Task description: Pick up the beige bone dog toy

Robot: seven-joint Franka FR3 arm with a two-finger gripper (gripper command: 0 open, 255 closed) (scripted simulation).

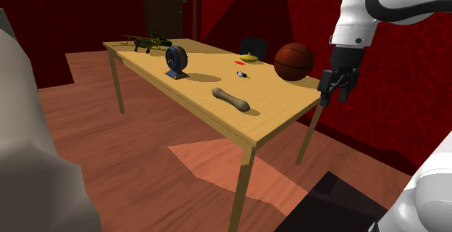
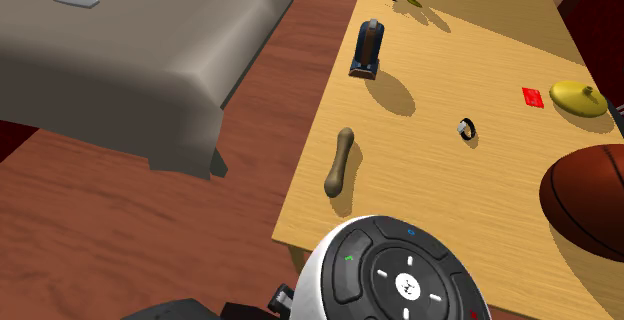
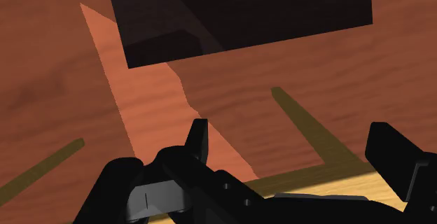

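**Claw open and empty; bone toy untouched on counter**

I find the all-black two-finger claw (image 1: 331,98) hanging at the corner of the pale wooden counter (image 1: 279,104), near the dark orange basketball (image 1: 293,61). Its fingers (image 3: 199,140) stand wide apart with nothing between them. The wrist view shows reddish wood floor beneath them. The beige-brown bone-shaped dog toy (image 1: 230,99) lies flat near the counter's long edge on the grey couch's (image 2: 150,58) side, well apart from the claw.

Dark red walls (image 1: 246,6), wooden floor (image 1: 145,165), wooden table (image 1: 282,107)
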